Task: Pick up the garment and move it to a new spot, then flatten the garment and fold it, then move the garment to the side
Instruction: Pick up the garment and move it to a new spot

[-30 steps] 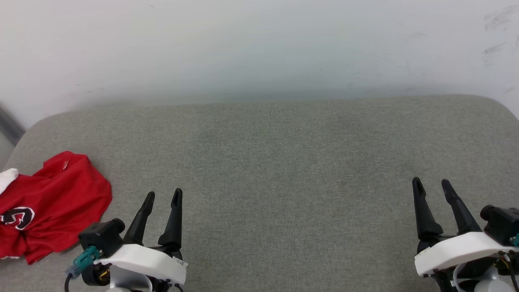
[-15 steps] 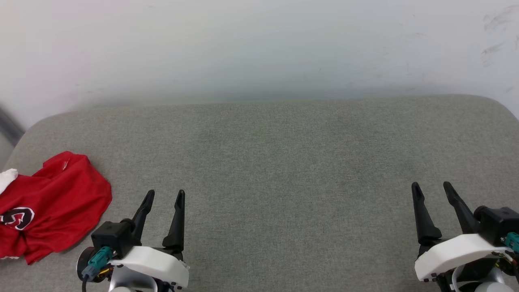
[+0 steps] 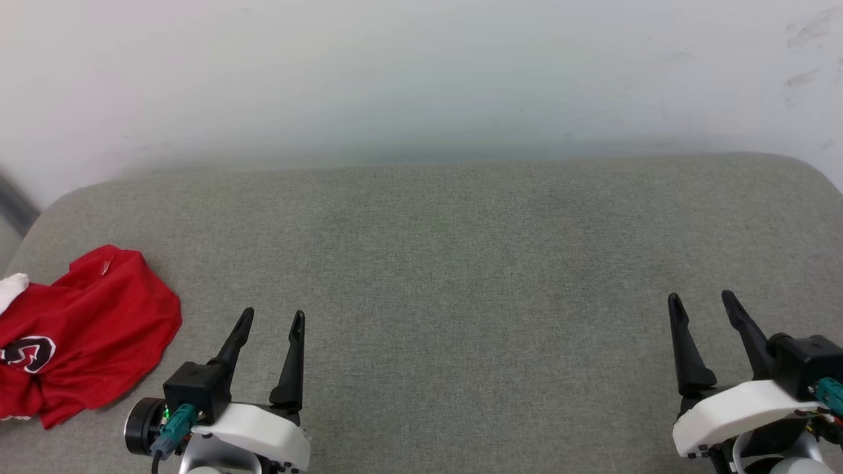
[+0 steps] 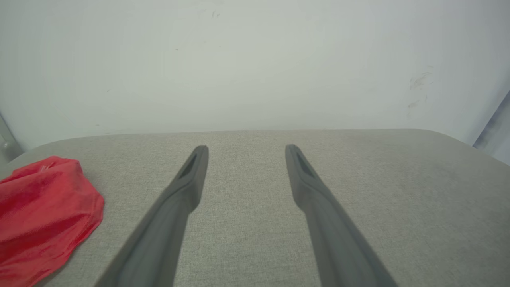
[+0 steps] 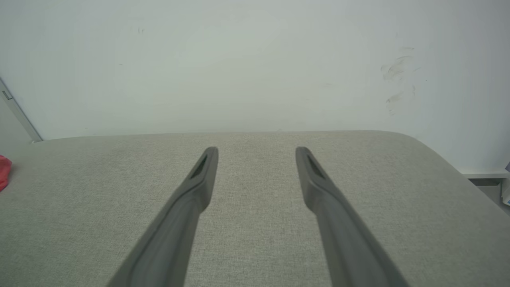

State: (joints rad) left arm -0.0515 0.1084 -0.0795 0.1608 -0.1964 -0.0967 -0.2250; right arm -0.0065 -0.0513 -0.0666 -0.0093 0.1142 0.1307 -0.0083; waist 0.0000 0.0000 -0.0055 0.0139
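The garment (image 3: 79, 332) lies crumpled at the left edge of the grey cushion, red with a bit of white sleeve and part of a black, white-edged print showing. Its red cloth also appears low on the left in the left wrist view (image 4: 38, 217) and as a sliver at the left edge of the right wrist view (image 5: 4, 172). My left gripper (image 3: 271, 317) is open just right of the garment, apart from it and holding nothing. At the lower right my right gripper (image 3: 701, 299) is open too, with bare cushion between its fingers.
A broad grey fabric cushion (image 3: 435, 263) with rounded far corners spans the scene. A pale scuffed wall (image 3: 421, 72) rises right behind it. The cushion drops off at its right corner (image 5: 446, 159).
My left wrist has rolled, swinging its camera block to the right, in toward its fingers. The right gripper shifted slightly. The garment has not moved.
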